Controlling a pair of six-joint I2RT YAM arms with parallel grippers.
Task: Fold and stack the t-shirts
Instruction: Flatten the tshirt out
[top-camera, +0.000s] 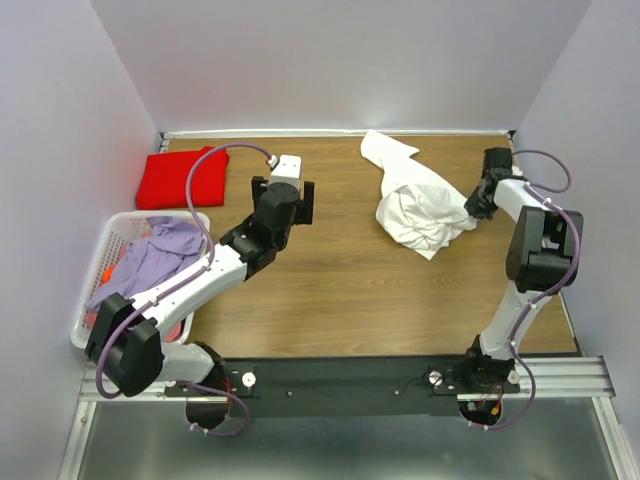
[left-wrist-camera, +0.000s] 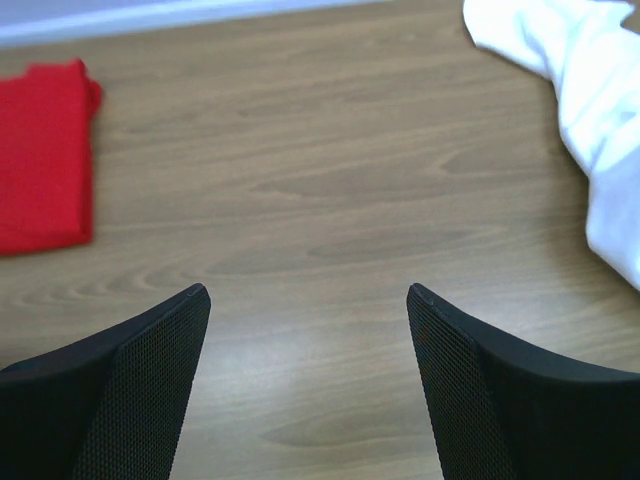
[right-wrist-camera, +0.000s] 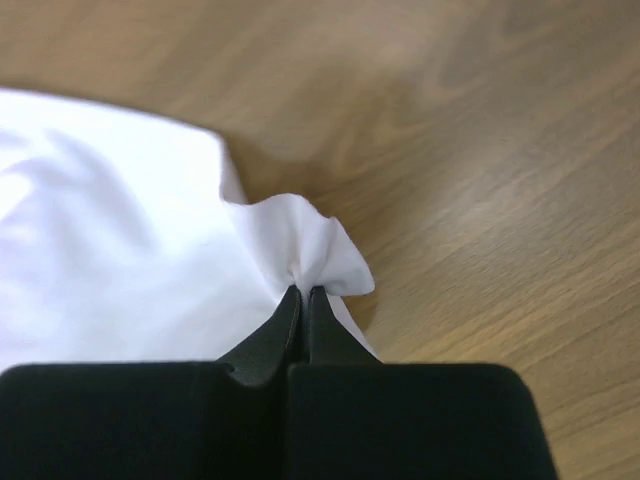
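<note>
Well to the right of the white slatted laundry basket, across the wooden table, the white t-shirt lies crumpled in a loose heap with one part trailing toward the far wall. The right gripper is clenched on a small pinch of its hem, on the side of the heap farthest from the basket; the cloth puckers up just above the closed tips. The left gripper hangs released and empty over bare wood, between the basket and the white shirt.

The shirt looks light, limp and thin, so it will likely drape and drag rather than keep any shape. A single pinch will probably lift only a corner while the rest trails. A hem corner or shoulder seam looks the best hold, with the free gripper taking a second corner to spread it flat.

Count: two t-shirts out on the table, one white and one red t-shirt, the red already folded flat just past the basket's far end. One basket, holding a lilac garment and some orange cloth; whether those are t-shirts I cannot tell
</note>
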